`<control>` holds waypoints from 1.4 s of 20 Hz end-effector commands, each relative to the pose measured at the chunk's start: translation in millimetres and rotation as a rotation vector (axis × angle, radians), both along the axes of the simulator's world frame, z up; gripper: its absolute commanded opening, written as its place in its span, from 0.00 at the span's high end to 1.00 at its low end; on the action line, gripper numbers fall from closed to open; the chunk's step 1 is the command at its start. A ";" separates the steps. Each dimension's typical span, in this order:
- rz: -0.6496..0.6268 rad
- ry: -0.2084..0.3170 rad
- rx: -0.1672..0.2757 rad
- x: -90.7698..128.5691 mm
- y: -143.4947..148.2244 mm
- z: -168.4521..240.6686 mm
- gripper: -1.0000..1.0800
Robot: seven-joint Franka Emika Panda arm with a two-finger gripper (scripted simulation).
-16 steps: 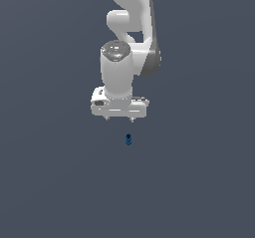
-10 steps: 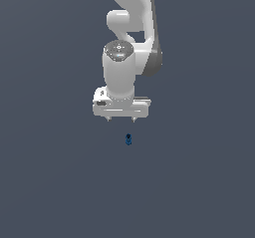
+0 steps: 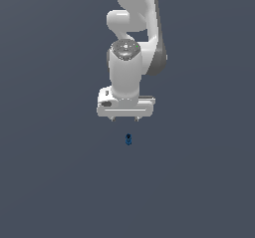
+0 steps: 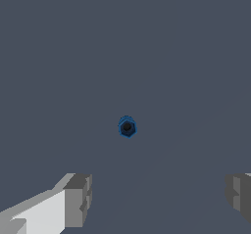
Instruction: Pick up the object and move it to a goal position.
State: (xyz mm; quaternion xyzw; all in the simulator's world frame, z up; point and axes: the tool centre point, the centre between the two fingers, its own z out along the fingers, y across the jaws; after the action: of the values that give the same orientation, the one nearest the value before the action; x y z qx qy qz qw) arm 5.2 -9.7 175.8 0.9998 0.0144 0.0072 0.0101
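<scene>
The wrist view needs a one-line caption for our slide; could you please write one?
Wrist view: tiny bright-blue object with a darker top lies apart from the open white gripper with grey fingertips.

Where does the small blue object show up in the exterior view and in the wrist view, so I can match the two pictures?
Exterior view: the blue object sits just below the white gripper, apart from it.
Wrist view: the blue object lies near the picture's middle, ahead of the two grey fingertips.
Shared landmark: the gripper, wide open in both.
</scene>
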 end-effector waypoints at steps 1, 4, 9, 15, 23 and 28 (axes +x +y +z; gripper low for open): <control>-0.012 0.001 0.001 0.4 0.1 -1.8 0.04; -0.040 0.001 0.003 1.7 1.2 -5.7 0.04; -0.117 0.002 0.009 4.8 3.3 -15.9 0.04; -0.254 0.004 0.017 9.9 7.0 -34.8 0.04; -0.457 0.007 0.023 16.2 12.0 -63.0 0.04; -0.540 0.008 0.024 18.4 13.8 -74.7 0.04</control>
State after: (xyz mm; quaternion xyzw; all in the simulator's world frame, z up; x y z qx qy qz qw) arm 22.7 3.6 104.3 0.9706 -0.2408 0.0004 -0.0001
